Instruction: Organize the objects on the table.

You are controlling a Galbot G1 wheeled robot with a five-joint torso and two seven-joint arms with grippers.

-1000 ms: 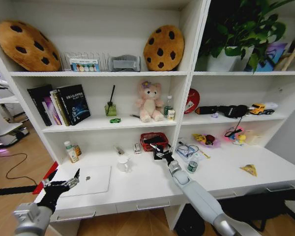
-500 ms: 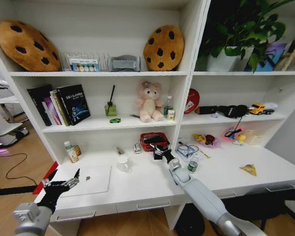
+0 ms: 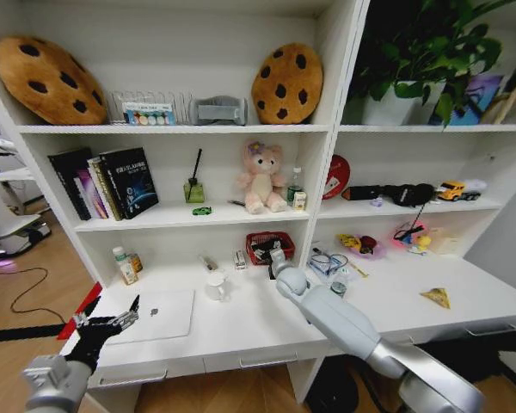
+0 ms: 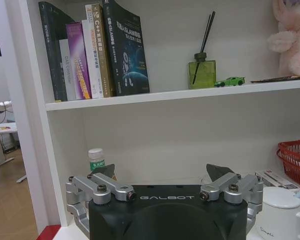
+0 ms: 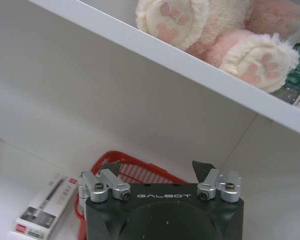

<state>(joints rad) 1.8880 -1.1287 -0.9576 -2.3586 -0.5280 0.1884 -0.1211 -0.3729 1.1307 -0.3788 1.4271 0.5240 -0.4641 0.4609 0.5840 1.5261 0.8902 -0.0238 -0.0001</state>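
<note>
**Q:** White tabletop (image 3: 267, 323), item count outstanding?

**A:** By my reading, most of it. Silver laptop (image 3: 159, 314) lies flat near the left front corner; yellow triangular piece (image 3: 436, 297) sits far right; small green-labelled bottle (image 3: 336, 291) stands mid-desk, partly behind my right arm. Green toy car (image 3: 201, 210) is up on the middle shelf.

**Q:** Containers?

**A:** Red basket (image 3: 269, 247) at the back wall, dark contents, unidentifiable. White mug (image 3: 215, 286) beside the laptop, contents unseen.

**Q:** End effectors?

**A:** Right end effector (image 5: 158, 169) hovers before the basket, jaws spread wide, empty. Left end effector (image 4: 162, 172) hangs off the desk's left front corner, open, empty.
</note>
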